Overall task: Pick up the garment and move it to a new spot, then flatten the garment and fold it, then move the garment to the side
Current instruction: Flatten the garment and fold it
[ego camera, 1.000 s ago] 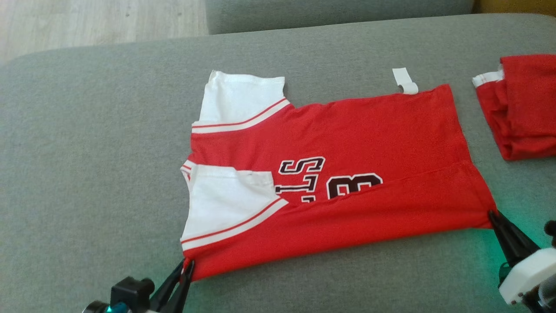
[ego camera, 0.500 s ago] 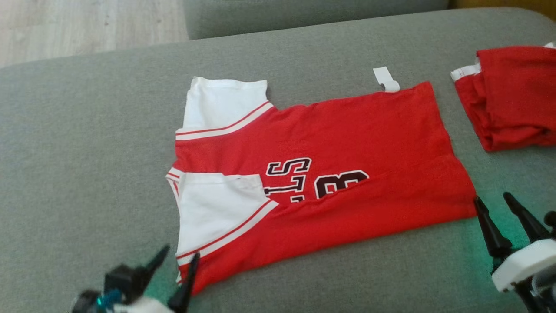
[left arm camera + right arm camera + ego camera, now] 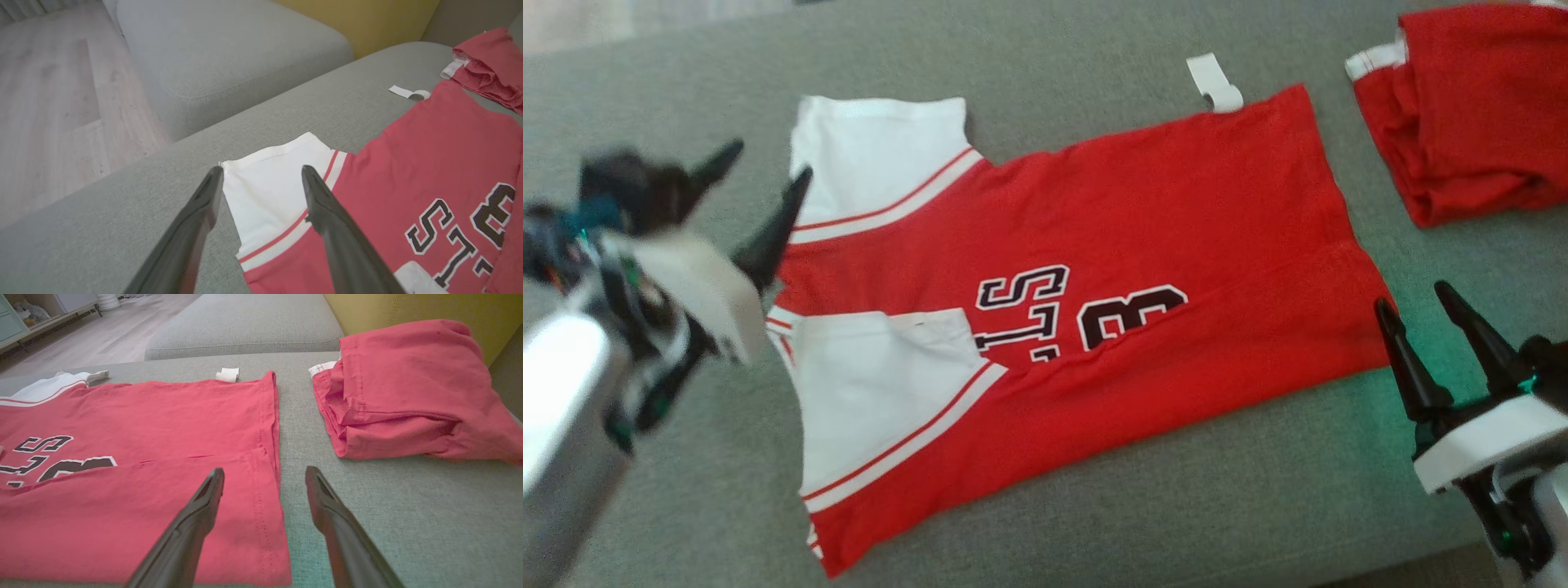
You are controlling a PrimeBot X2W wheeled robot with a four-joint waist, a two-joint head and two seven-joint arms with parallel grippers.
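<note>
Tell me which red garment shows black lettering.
The flat jersey with white sleeves, in the middle. The other red garment, at the right, is bundled, no print showing.

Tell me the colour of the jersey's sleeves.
The sleeves are white, with a thin red stripe near the seam; the head view shows them best.

A home living room: grey fabric sofa, pale wood floor, storage cabinet beyond
</note>
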